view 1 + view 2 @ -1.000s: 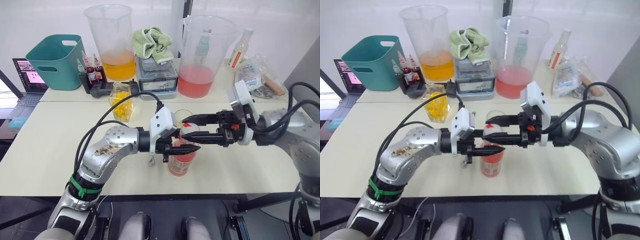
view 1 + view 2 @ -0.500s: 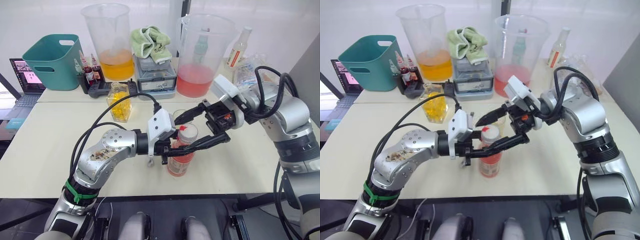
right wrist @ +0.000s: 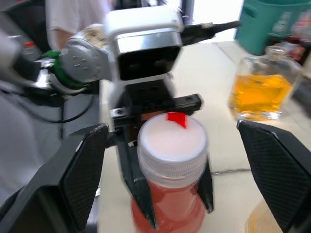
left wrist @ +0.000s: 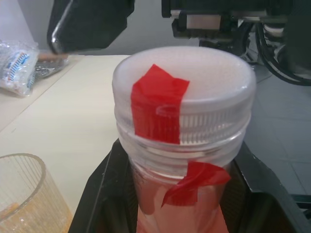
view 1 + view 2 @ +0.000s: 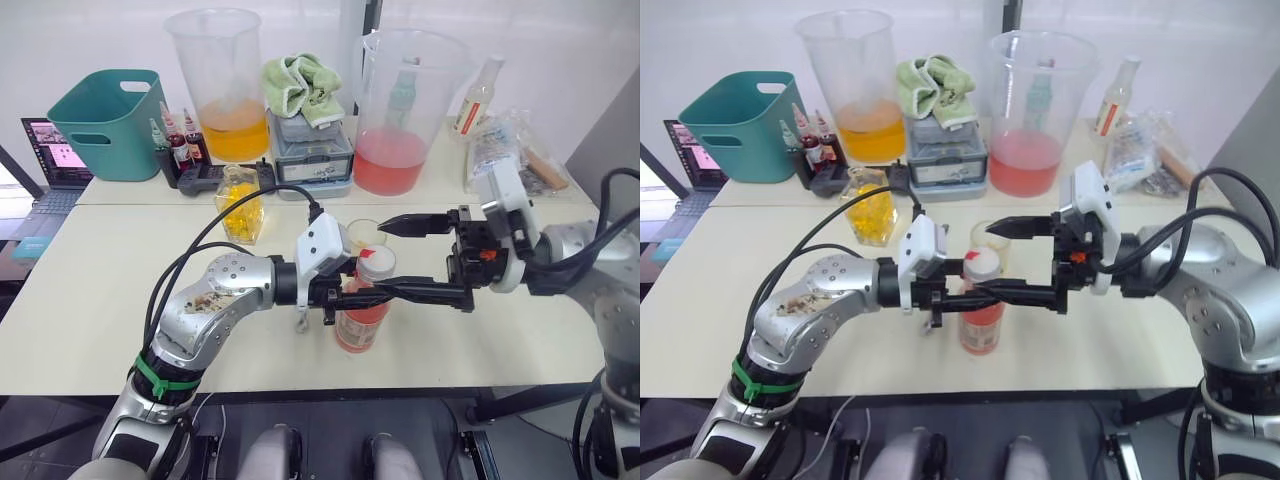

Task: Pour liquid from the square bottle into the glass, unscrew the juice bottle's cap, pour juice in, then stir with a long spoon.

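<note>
The juice bottle (image 5: pixel 363 318) stands upright near the front edge of the table (image 5: pixel 90 290), about midway along it; the left gripper (image 5: pixel 352 292) is clamped around its neck just under the cap (image 4: pixel 184 87), which is screwed on and bears a strip of red tape; the right gripper (image 5: pixel 390 258) reaches in from the right with its fingers spread wide, one above and behind the cap, the other level with the bottle's shoulder, neither touching it; the glass (image 5: pixel 366 236) sits just behind the bottle, holding a little yellow liquid; the square bottle (image 5: pixel 241 203) stands farther back toward the left, near the table's rear edge, well apart from both grippers.
</note>
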